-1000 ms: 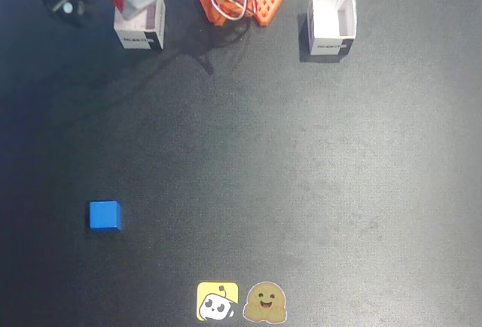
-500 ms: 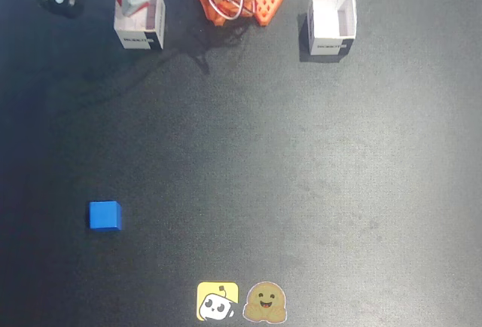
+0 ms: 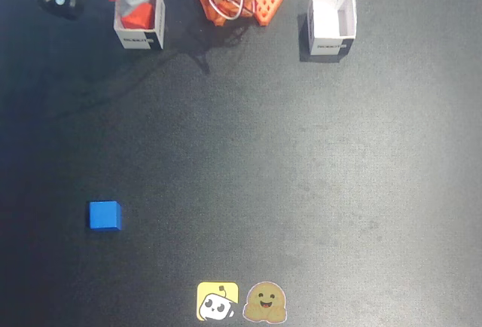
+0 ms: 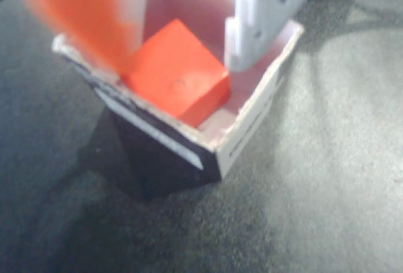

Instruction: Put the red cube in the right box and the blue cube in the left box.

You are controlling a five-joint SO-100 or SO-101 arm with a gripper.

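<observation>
1. Red cube [image 4: 176,72] down inside the box [image 3: 139,39] at the top left of the fixed view, resting tilted on the bottom. Half a second back, not visible in there at all, just the white hand parts over the opening. So: freshly dropped.
2. Hand [image 4: 173,31] spread apart over the box in the wrist view, orange finger [image 4: 82,15] on one side, white finger [image 4: 264,15] on the other, neither touching the cube. Holding nothing.
3. Blue cube [image 3: 105,215] out on the dark counter [image 3: 301,191], lower left in the fixed view, well apart from both boxes, same spot as a second ago.
4. Other box [image 3: 332,22] at the top right looks empty.
5. Means half done, probably: red sorted, blue next, headed for that empty box.
</observation>
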